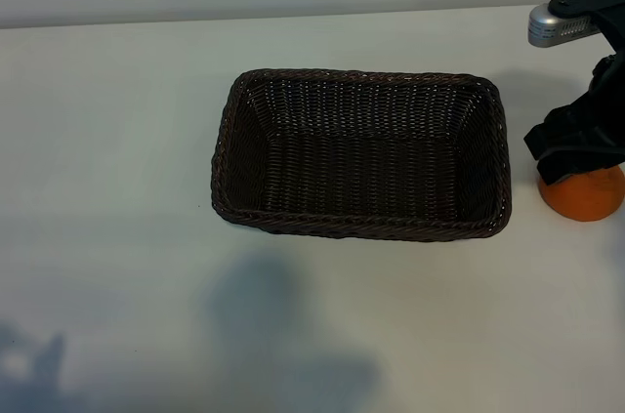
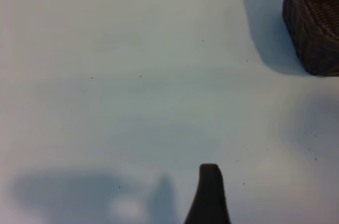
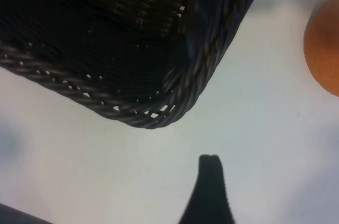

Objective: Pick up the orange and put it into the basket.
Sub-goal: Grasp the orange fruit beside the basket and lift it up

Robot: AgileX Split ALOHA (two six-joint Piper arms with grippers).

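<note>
Exterior view: white counter [image 1: 117, 140], pale wall behind. The basket [image 1: 361, 154] sits near the middle, long side facing the camera, dark brown wicker, braided rim, sloping sides. Nothing lies inside it.

The orange [image 1: 583, 193] rests on the counter just beyond the basket's right short end, apart from the rim, with a narrow strip of counter showing between them. Its upper part is covered by the right arm's black wrist; only the lower curve of the fruit shows, close to the frame's right edge.

Right gripper [image 3: 209, 163]: one dark fingertip shows in the right wrist view, over bare counter, with a rounded basket corner [image 3: 159, 113] and a slice of the orange [image 3: 324, 49] also in view. The tip touches neither. Its jaws stand well apart, nothing between them. The gripper hangs steeply downward beside the fruit, not on it.

Left gripper [image 2: 209, 173]: absent from the exterior view, where only soft shadows fall on the near counter at lower left. The left wrist view shows one dark fingertip above bare counter, the basket's outer wall [image 2: 312, 23] well off, with the shadow it casts. Jaws wide, holding nothing.

The orange is outside the basket and not yet grasped.
</note>
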